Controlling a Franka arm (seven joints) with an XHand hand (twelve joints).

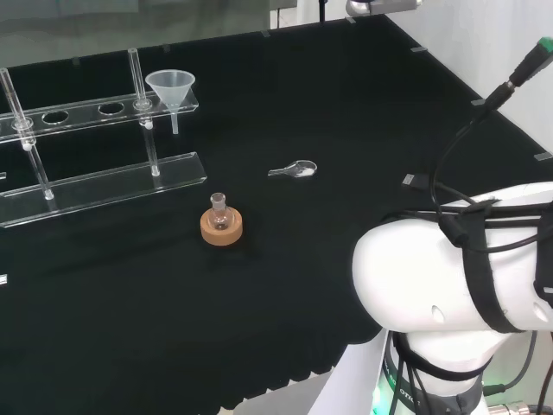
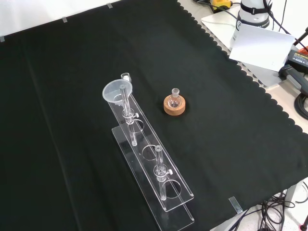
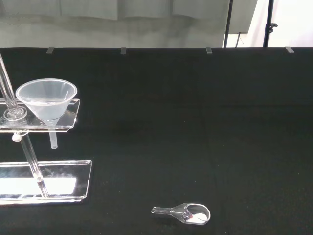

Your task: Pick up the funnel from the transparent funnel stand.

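Note:
A clear plastic funnel [image 1: 171,89] sits upright in the end hole of the transparent funnel stand [image 1: 104,183], with its stem hanging down through the upper shelf. In the front view the funnel [image 2: 116,91] is at the far end of the stand [image 2: 161,195]. The wrist view shows the funnel [image 3: 47,99] on the stand's upper shelf [image 3: 68,117], a little way off from the camera. The stand's other holes hold nothing. The arm's white links [image 1: 449,285] fill the lower right of the head view, well away from the funnel.
A small round flask on a cork ring [image 1: 221,225] stands to the right of the stand in the front view [image 2: 174,104]. A clear scoop with white powder [image 1: 295,169] lies on the cloth [image 3: 188,214]. The cloth's scalloped edge [image 2: 250,77] runs along the right.

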